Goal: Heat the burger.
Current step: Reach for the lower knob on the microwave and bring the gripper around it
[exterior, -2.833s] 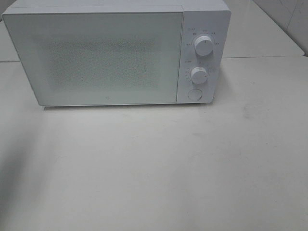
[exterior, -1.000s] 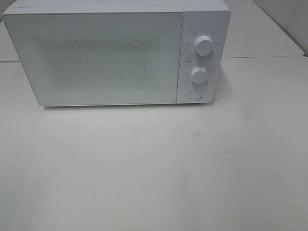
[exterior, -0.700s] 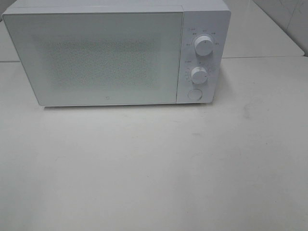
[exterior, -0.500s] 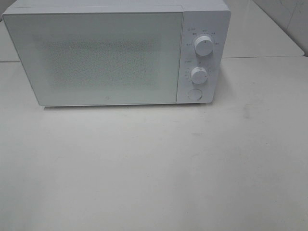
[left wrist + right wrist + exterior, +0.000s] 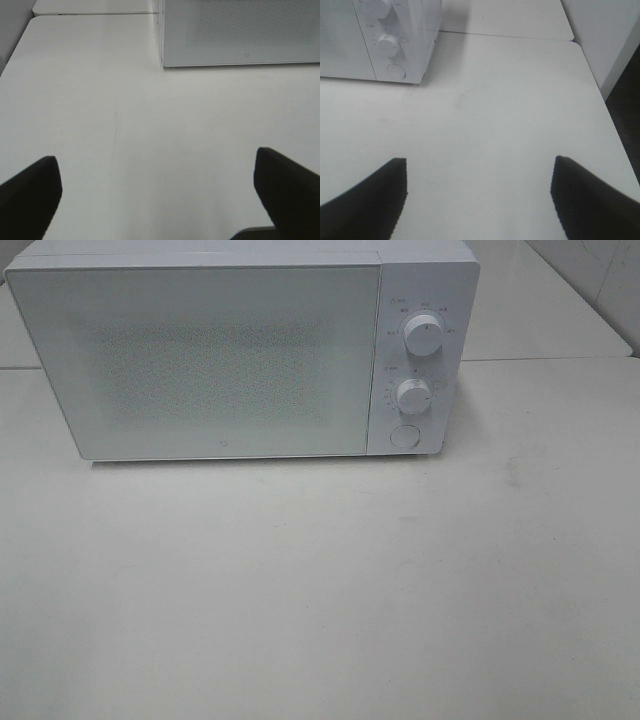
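Nothing had shifted except a faint shadow, gone from the high view's lower left. The left gripper (image 5: 155, 167) and right gripper (image 5: 478, 165) hung spread wide and empty over the plain white table (image 5: 320, 590). The burger was nowhere in view, possibly behind the closed door of the boxy white microwave (image 5: 200, 355), so its look couldn't be told. It is probably soft and light, best cradled gently by the bun's sides.
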Robot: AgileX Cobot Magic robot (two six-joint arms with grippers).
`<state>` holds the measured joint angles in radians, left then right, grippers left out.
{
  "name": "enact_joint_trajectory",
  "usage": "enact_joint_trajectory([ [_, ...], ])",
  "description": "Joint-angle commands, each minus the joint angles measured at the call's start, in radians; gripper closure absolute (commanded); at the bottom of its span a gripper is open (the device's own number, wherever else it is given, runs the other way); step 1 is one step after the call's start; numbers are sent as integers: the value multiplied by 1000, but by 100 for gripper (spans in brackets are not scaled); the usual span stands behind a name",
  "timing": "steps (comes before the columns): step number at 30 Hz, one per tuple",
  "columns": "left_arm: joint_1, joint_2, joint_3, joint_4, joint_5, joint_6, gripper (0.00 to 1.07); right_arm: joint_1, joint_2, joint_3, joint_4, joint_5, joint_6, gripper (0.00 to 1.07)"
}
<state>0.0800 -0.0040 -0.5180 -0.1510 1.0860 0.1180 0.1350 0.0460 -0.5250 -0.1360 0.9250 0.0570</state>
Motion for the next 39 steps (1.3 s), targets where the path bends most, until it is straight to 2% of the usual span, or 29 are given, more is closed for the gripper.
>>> enact_joint_trajectory([
  [1,3,-26,0,-4,-12,-4,7,-6,66,-10,0,-108,9,31],
  [12,3,-26,0,-4,-12,-4,7,-6,236,-9,0,-304,9,31],
  [17,3,-26,0,-4,-12,-4,7,-6,365,-5,0,-446,9,31],
  [23,3,-26,0,-4,-12,-4,7,-6,442,-5,0,-512,9,31],
  [25,3,-26,0,-4,-12,-4,7,-6,522,-5,0,-594,10,31],
  [39,3,-26,0,-4,-12,-4,7,-6,792,1,6,-931,43,31],
])
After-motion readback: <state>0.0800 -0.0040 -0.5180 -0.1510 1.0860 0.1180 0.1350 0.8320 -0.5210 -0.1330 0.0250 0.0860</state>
